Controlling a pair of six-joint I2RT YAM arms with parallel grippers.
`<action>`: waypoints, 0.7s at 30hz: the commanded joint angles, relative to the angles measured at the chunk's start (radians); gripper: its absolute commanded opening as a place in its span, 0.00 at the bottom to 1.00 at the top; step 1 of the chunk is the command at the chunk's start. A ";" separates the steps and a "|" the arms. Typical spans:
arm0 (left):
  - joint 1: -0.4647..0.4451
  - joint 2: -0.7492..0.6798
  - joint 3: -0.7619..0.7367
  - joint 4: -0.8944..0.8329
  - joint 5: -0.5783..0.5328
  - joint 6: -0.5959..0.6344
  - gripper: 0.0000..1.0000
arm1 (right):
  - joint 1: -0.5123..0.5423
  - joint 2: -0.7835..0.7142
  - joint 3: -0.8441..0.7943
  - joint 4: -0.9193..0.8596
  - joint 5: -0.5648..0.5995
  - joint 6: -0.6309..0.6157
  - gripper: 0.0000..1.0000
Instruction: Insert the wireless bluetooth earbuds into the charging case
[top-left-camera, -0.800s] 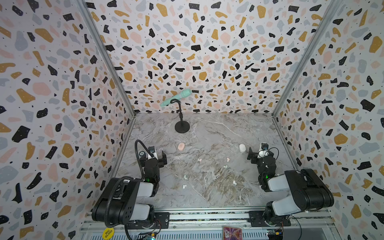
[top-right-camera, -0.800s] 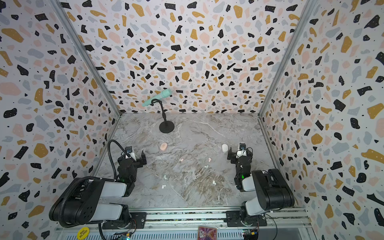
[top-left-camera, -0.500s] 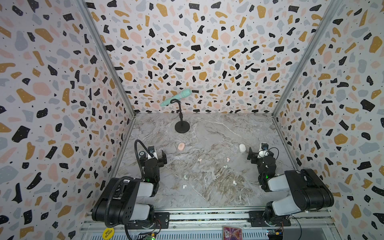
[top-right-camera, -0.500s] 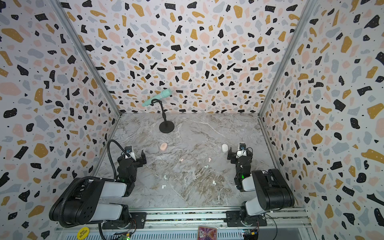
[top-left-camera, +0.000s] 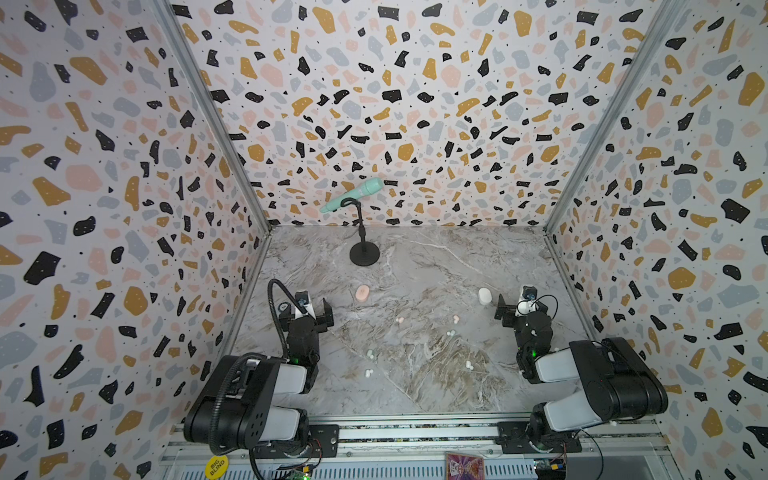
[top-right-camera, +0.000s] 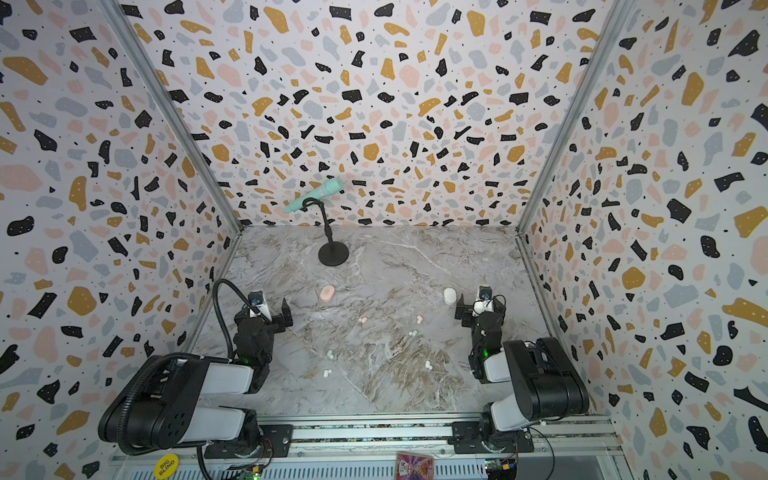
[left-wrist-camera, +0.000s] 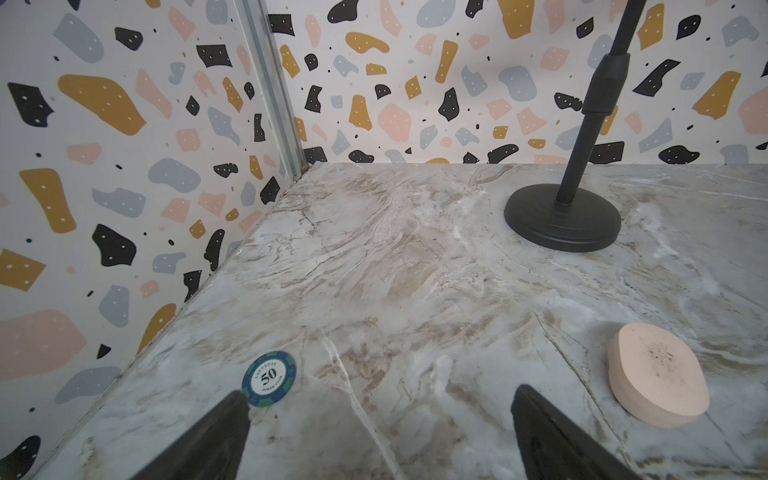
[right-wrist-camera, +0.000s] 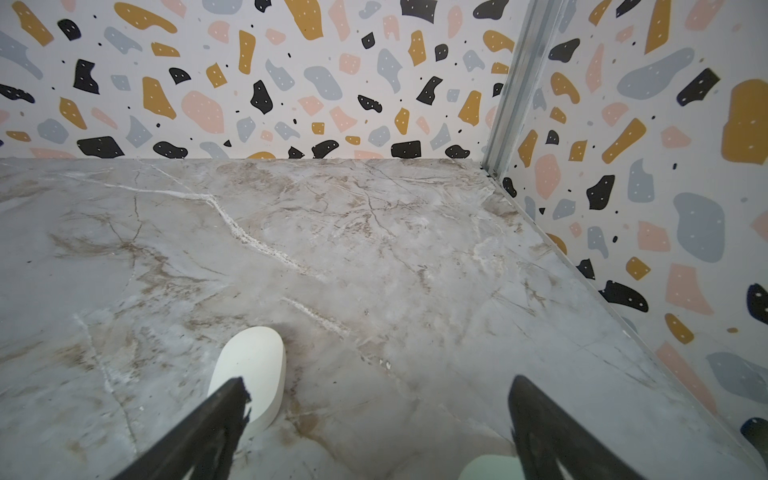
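Several tiny earbuds lie loose on the marble floor in both top views: a pink one, another pink one, and white ones. A closed pink charging case lies just beyond my left gripper, which is open and empty. A white case lies beside one finger of my right gripper, also open and empty. The edge of a mint case shows low between its fingers.
A black microphone stand holding a mint microphone stands near the back wall. A blue poker chip lies by my left gripper's finger, close to the left wall. Terrazzo walls enclose three sides.
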 joint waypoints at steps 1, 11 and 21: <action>0.006 0.006 0.032 0.067 -0.011 0.013 1.00 | -0.004 0.000 0.025 0.024 0.006 -0.007 0.99; 0.005 -0.031 0.047 0.036 -0.010 0.017 1.00 | -0.002 -0.016 0.025 0.028 0.006 -0.012 0.99; -0.045 -0.227 0.290 -0.504 0.018 -0.004 1.00 | -0.006 -0.206 0.371 -0.767 0.004 0.130 0.99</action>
